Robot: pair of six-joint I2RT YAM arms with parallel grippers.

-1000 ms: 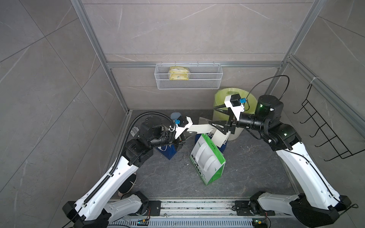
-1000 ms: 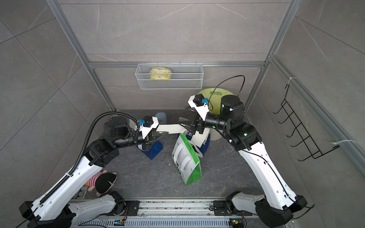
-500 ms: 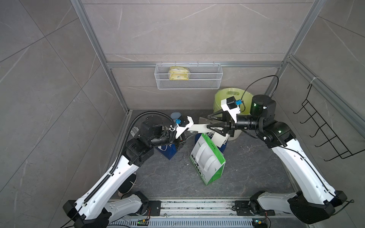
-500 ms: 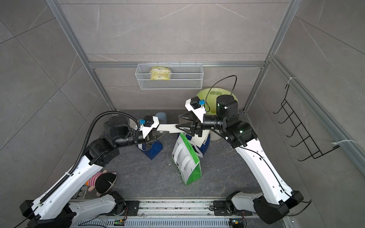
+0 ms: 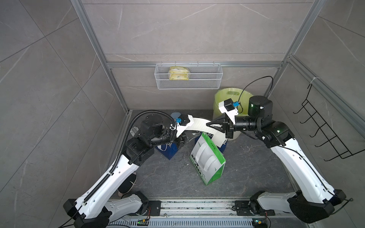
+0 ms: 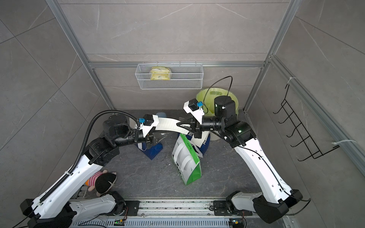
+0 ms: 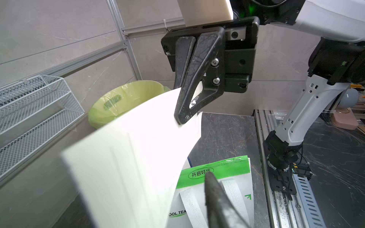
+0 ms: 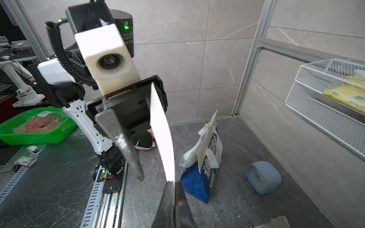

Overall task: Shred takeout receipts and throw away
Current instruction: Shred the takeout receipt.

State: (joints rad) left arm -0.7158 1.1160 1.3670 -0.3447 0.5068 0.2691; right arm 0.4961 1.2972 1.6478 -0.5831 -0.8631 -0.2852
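Your right tool is clamped shut on the receipt. Your left tool stands parted, gripping nothing.

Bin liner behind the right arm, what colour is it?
Pale yellow-green bin liner, clearest in the left wrist view.

White arm shells, black joints, ribbed black conduit.

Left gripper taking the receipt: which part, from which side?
Probably the end of the receipt opposite the one the right gripper is shut on. Come in lengthwise from the left arm's side, the open left gripper closing across the flat faces: the strip is a thin curved band, so only a face pinch would hold.
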